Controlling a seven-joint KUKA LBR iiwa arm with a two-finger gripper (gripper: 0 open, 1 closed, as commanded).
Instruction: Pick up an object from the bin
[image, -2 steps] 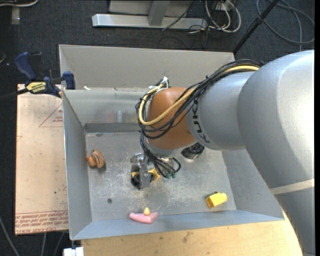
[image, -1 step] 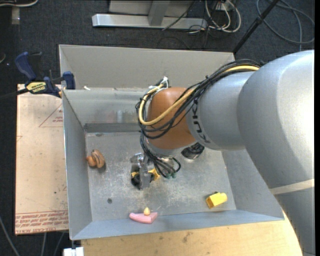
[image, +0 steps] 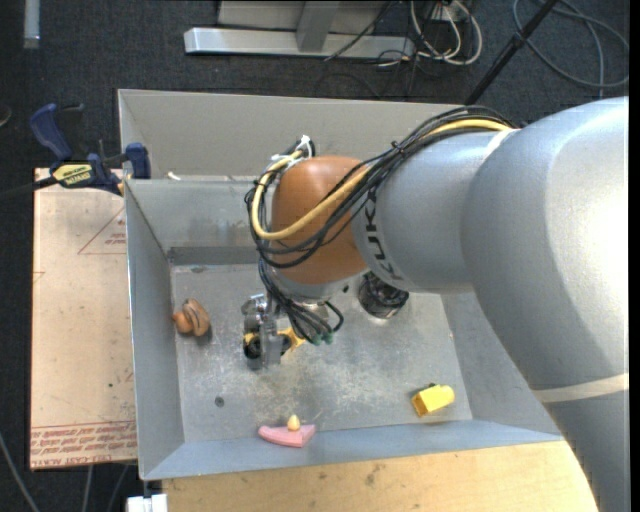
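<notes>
Yellow-and-black small piece (image: 281, 344) lies directly at the tip of the gripper (image: 260, 346), mid-floor of the grey metal bin (image: 150, 330), towards its left wall. Whether the gripper is apart or closed cannot be told. Brown lumpy object (image: 192, 319) lies apart, nearer that wall.

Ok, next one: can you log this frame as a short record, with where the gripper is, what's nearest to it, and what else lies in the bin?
gripper: low over the bin floor, left of centre
nearest thing: small yellow-and-black piece, right at its tip
other things: brown rounded lump, to its left in the view, apart from it; pink flat piece with a yellow knob, by the near wall; yellow block, lower right; dark round thing, partly under the arm
held: cannot tell
bin: grey metal
</notes>
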